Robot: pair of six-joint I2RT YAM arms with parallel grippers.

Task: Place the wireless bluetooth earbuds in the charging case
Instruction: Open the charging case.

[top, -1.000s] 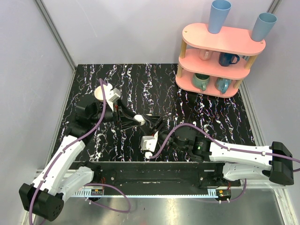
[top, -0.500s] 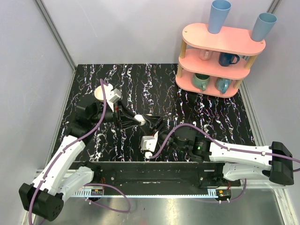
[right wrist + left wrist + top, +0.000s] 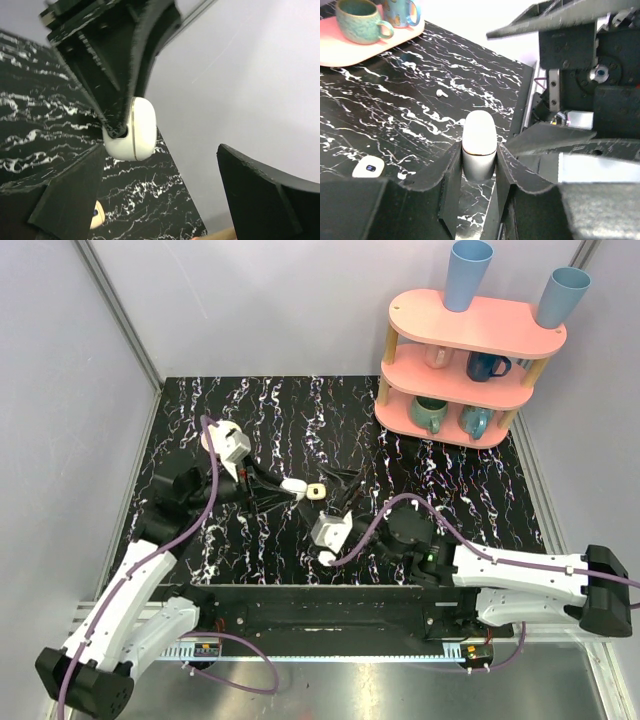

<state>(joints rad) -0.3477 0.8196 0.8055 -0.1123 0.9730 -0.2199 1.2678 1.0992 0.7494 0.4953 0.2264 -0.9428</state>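
Note:
A white rounded charging case (image 3: 296, 485) with a thin seam hangs above the marble table (image 3: 450, 480), closed. My left gripper (image 3: 284, 487) is shut on it; in the left wrist view the case (image 3: 479, 145) is pinched between both fingers. My right gripper (image 3: 345, 492) stands open just right of it. In the right wrist view the case (image 3: 134, 131) hangs ahead of the wide-apart right fingers (image 3: 67, 192), which do not touch it. One tiny white earbud (image 3: 440, 92) lies on the table beyond the case.
A small cream rounded-square piece with a dark centre (image 3: 316, 490) lies on the table between the grippers, also in the left wrist view (image 3: 368, 167). A pink shelf (image 3: 470, 350) with mugs and blue cups stands back right. Grey walls enclose the table.
My right gripper has opened and let go of the case, drawing back to the right. The left gripper has shut fully on the case and shifted slightly up. The cream piece now shows on the table.

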